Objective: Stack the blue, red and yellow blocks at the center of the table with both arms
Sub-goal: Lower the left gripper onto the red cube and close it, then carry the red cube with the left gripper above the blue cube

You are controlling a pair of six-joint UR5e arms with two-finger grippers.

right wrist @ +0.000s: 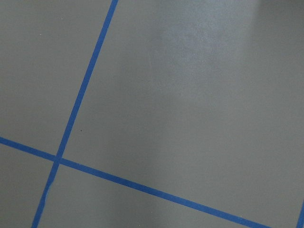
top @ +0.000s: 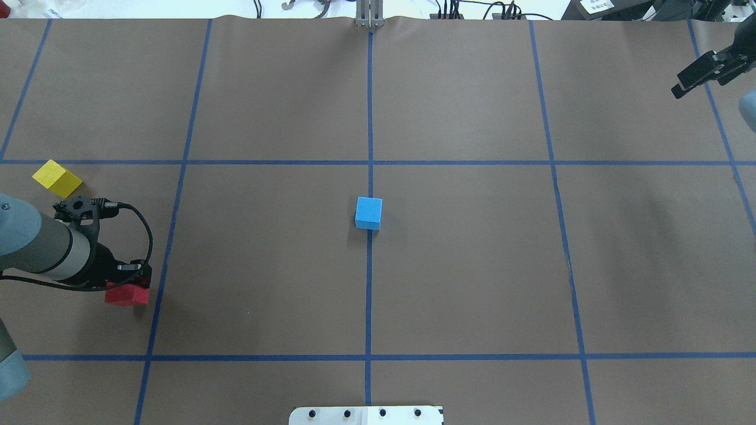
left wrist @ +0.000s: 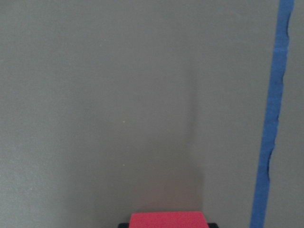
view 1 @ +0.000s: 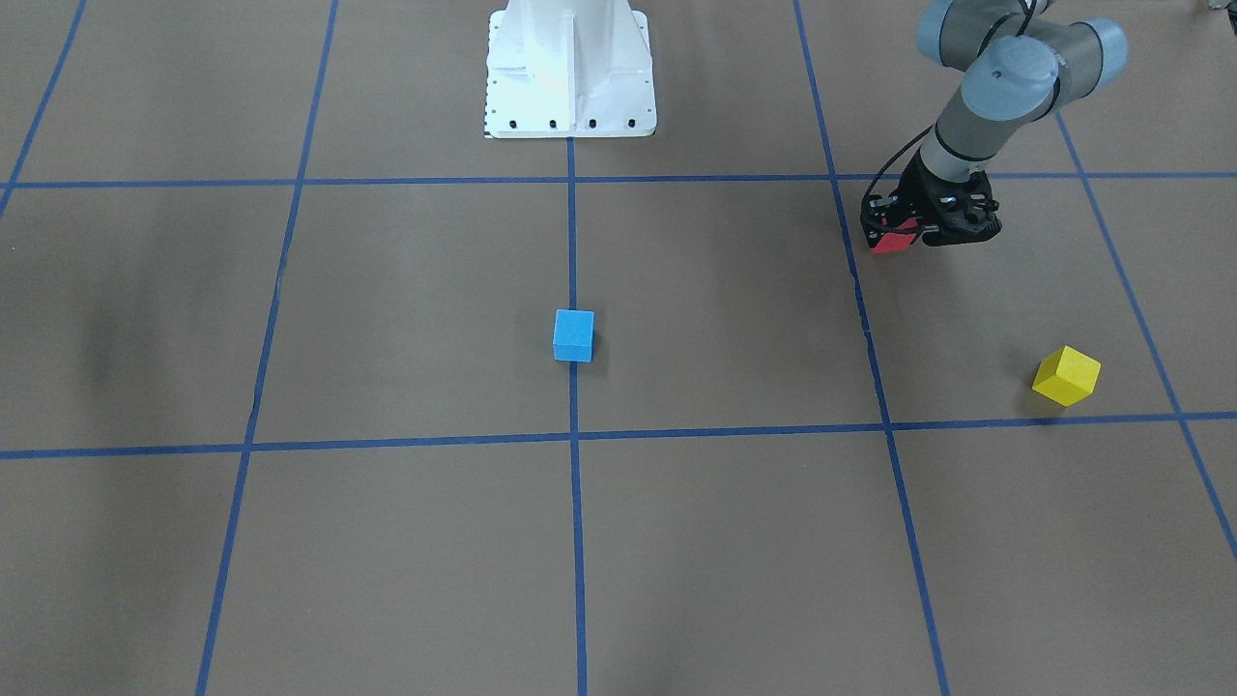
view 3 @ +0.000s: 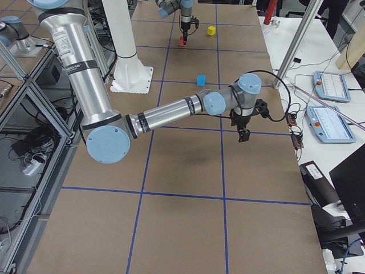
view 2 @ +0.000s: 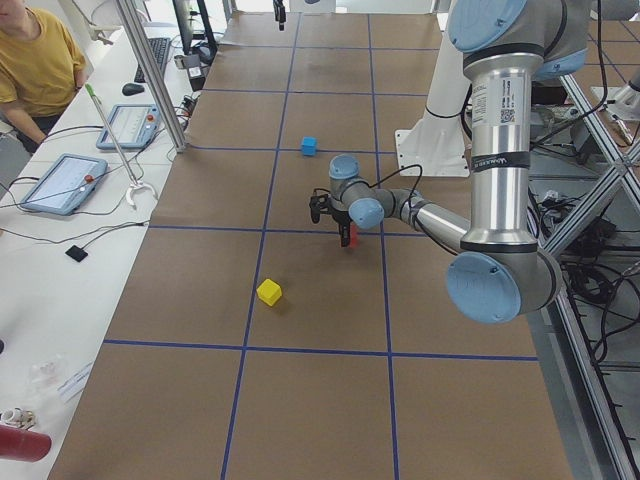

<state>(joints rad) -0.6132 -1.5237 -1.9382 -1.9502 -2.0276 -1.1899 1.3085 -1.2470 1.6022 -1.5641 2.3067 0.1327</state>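
Note:
A blue block (view 1: 573, 334) sits on the centre tape line of the table; it also shows in the overhead view (top: 368, 212). My left gripper (view 1: 897, 230) is shut on a red block (view 1: 891, 240) at the table's left side, low over the paper. The red block fills the bottom edge of the left wrist view (left wrist: 168, 220) and shows overhead (top: 126, 294). A yellow block (top: 56, 178) lies tilted on the paper beyond the left gripper, apart from it. My right gripper (top: 680, 90) hangs at the far right with nothing in it; its fingers are open.
The robot's white base plate (view 1: 570, 72) stands at the near centre edge. Blue tape lines (top: 369, 118) divide the brown paper into squares. Tablets and an operator (view 2: 35, 60) are at a side table past the far edge.

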